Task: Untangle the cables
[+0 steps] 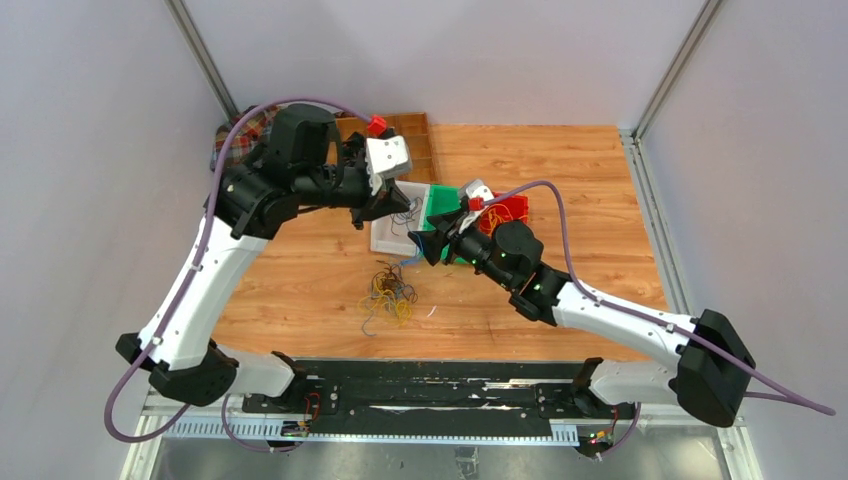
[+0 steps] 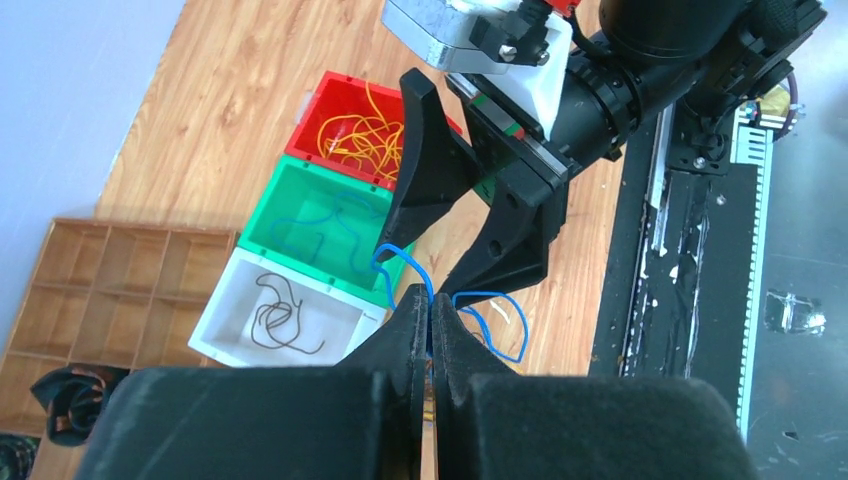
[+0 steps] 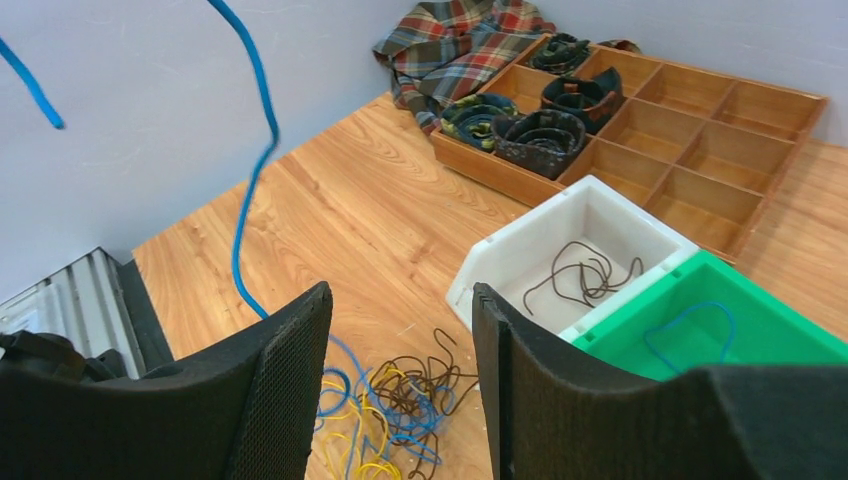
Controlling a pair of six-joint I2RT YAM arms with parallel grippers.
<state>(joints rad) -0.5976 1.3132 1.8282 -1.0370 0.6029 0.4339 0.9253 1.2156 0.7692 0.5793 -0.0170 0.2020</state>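
A tangled pile of thin yellow, blue and dark wires (image 1: 388, 295) lies on the wooden table; it also shows in the right wrist view (image 3: 410, 390). My left gripper (image 2: 432, 305) is shut on a blue wire (image 2: 487, 293) and holds it above the table near the bins (image 1: 385, 205). The wire loops out on both sides of the shut fingers. My right gripper (image 3: 400, 292) is open and empty, right beside the left one (image 1: 428, 245), above the pile. The held blue wire (image 3: 240, 230) hangs to its left.
A white bin (image 3: 510, 250) holds dark wires, a green bin (image 3: 780, 330) a blue wire, a red bin (image 2: 330, 95) yellow wires. Behind them stands a wooden divider tray (image 3: 700, 150) with black coiled bundles, and a plaid cloth (image 3: 450, 45) lies by the back wall.
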